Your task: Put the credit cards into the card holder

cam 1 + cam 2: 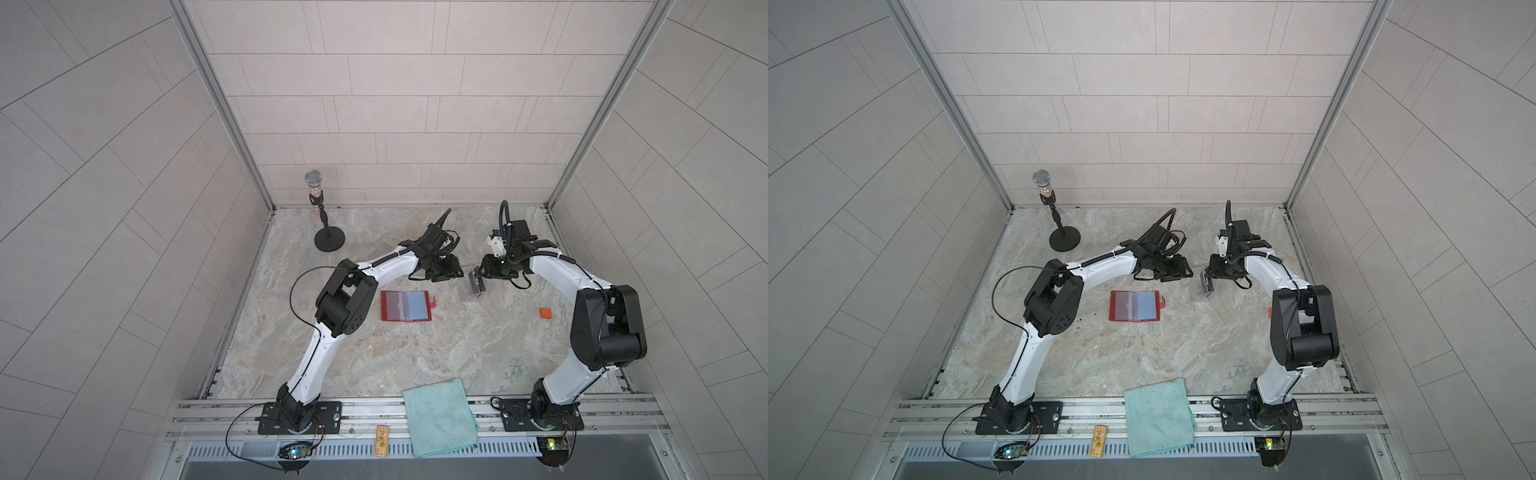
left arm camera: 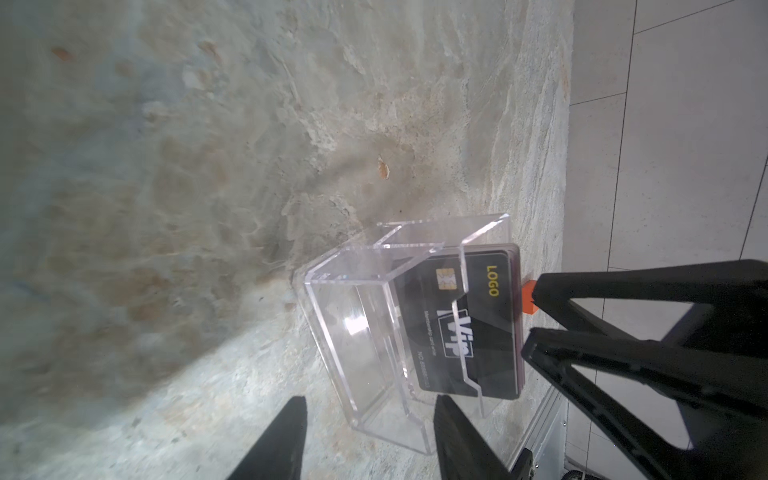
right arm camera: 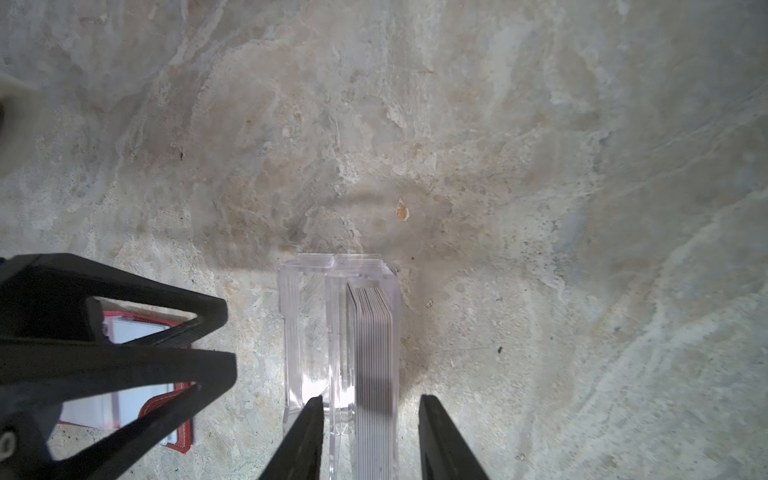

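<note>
Credit cards stand on edge as a stack in the clear box, with a black one facing my left fingers. My right fingers are spread open and straddle the stack and one box wall. A gap shows on either side, so they grip nothing. The left fingers are open too, with the box's near corner between their tips. The red card holder lies open and flat on the table, apart from both pairs of fingers and nearer the left pair.
</note>
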You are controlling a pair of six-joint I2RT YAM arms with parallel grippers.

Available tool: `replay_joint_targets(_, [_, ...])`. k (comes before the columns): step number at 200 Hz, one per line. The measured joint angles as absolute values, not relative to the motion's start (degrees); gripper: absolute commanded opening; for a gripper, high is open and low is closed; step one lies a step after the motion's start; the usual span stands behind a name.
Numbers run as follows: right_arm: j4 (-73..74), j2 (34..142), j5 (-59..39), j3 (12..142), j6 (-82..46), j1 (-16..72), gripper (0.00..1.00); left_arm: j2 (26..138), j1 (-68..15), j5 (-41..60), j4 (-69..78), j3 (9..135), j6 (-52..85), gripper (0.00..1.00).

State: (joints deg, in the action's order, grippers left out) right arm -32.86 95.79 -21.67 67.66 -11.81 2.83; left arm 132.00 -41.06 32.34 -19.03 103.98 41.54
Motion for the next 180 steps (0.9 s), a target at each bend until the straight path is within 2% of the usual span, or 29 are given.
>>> replay_joint_targets(75, [-33.9, 98.0, -21.3, 68.1, -11.1, 2.8, 0.36, 136.2, -41.4, 36.1, -16.5, 106.5, 45.2, 0.55])
replay_joint_targets(180, [-34.2, 100.4, -20.9, 69.0, -10.6, 2.9, 0.37, 138.2, -41.6, 35.4, -17.9, 107.7, 45.4, 0.51])
